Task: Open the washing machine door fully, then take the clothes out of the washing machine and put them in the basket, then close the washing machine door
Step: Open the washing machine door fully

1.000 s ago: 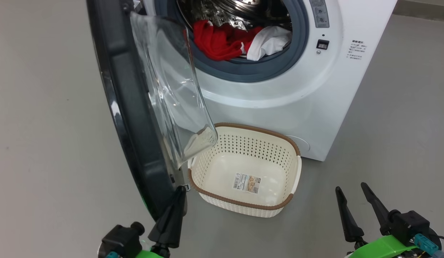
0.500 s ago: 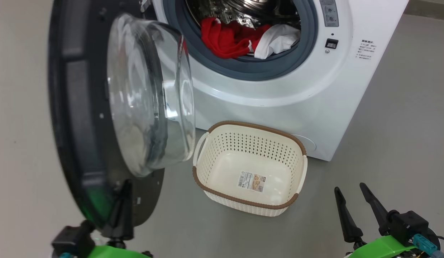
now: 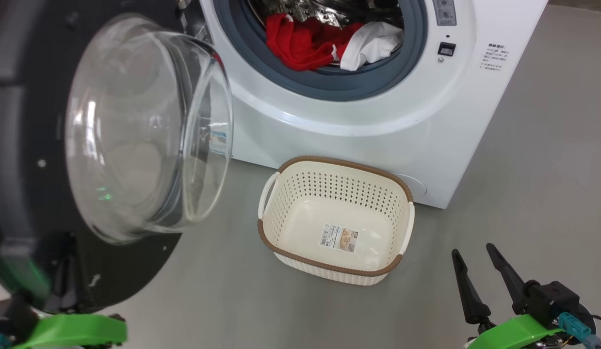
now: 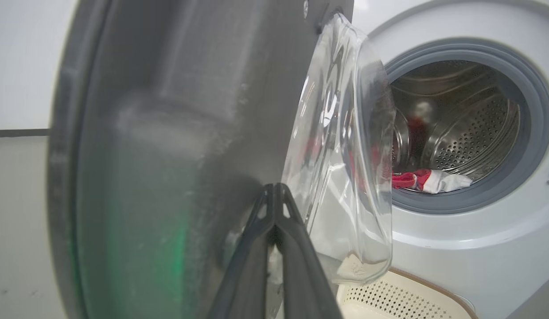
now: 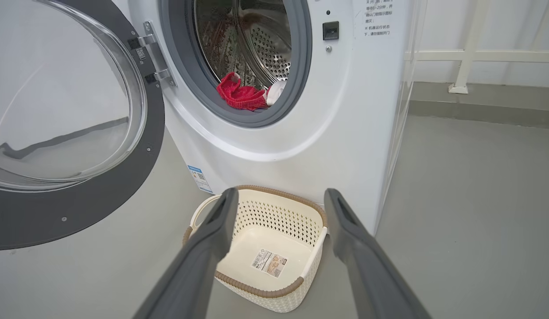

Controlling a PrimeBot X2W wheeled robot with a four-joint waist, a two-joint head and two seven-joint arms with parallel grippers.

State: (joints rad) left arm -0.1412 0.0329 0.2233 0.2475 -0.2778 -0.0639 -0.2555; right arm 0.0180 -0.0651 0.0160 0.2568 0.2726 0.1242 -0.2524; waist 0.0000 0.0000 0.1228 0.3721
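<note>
The washing machine door [image 3: 135, 261] stands swung wide open to the left, its clear glass bowl [image 3: 135, 131] bulging toward me. My left gripper [image 4: 274, 189] is shut, and its joined tips rest against the door's [image 4: 168, 133] dark inner face beside the glass. At the lower left it shows dimly against the black rim [image 3: 65, 274]. The clothes, red [image 3: 300, 43] and white [image 3: 373, 43], lie at the front lip of the washing machine [image 3: 358, 140] drum. The basket [image 3: 329, 167] sits empty on the floor before the machine. My right gripper [image 3: 472, 252] hangs open to the basket's right, with nothing between its fingers [image 5: 281, 197].
Grey floor spreads out on all sides of the machine and basket [image 5: 256, 290]. A white railing [image 5: 465, 57] and a low grey kerb [image 5: 478, 106] run along the wall behind the machine's right side. The door [image 5: 101, 195] takes up the space left of the basket.
The door has swung further open to the left, and my shut left gripper has moved left with it. The head view has shifted slightly. My right gripper has stayed put.
</note>
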